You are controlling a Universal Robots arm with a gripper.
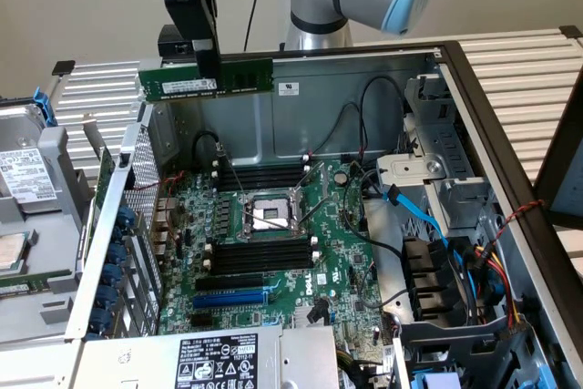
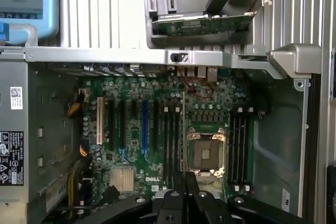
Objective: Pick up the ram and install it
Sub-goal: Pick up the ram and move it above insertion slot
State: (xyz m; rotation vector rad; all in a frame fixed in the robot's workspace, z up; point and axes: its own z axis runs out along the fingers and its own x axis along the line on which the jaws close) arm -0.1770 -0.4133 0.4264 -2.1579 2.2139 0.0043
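Ext. view: we see the gripper point(image 1: 209, 68) clamped on the ram point(image 1: 244, 75), held level w/ its long edge down, up in the air by the PC case point(image 1: 364, 88) back wall & well above the motherboard point(image 1: 337, 271) and its black memory slots point(image 1: 264, 257). Wrist view: we look down past the gripper point(image 2: 185, 176), fingers close together, onto the motherboard point(image 2: 131, 93), w/ the CPU socket point(image 2: 205, 150) near the fingertips & black slots on both sides of it. We can't make out the ram's edge between the fingers here.

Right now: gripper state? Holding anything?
The gripper: jaws shut on the ram, held above the computer case.
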